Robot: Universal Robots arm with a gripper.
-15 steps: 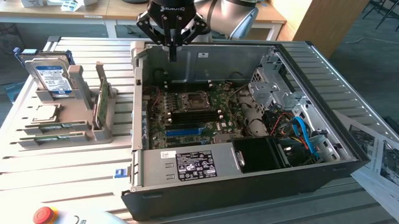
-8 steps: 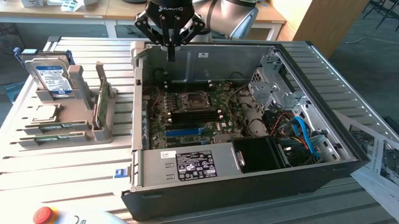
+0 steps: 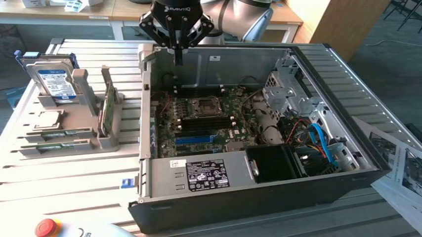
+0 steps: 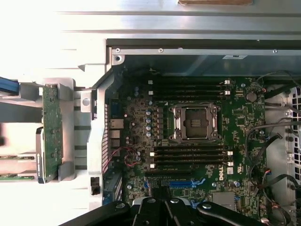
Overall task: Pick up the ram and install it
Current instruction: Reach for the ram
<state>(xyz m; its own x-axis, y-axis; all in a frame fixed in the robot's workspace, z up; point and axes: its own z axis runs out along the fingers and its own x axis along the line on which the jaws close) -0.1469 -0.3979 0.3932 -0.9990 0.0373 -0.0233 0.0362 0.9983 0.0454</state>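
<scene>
Claw [image 3: 178, 58] hangs with its fingers [image 4: 149, 208] closed together, nothing that we can see between them, tips pointing down over the back wall of the case [image 3: 264, 210]. We see a pale slatted table [image 3: 66, 182] under everything, wooden desks [image 3: 92, 9] behind it, and printed sheets [image 3: 399, 168] lying beside the case on the exterior view's right. A red button [image 3: 46, 227] sits at the table's near edge. The case lies on its side with the cover off; inside are the green motherboard [image 3: 197, 123], its square socket [image 3: 201, 106] between 2 banks of black slots [image 4: 188, 157], a power supply [image 3: 201, 175] with a white-on-black label at the front, a metal cage [image 3: 283, 94] and a blue cable [image 3: 321, 140]. On the exterior view's left, just beside the case, stands a grey rack [image 3: 80, 84]. It holds an expansion card upright on edge in the slot nearest the case, well apart from the claw, a drive [image 3: 54, 81] standing with its blue-white label facing us, a chip [image 3: 49, 120] lying flat, and 2 flat green boards [image 3: 53, 134].
</scene>
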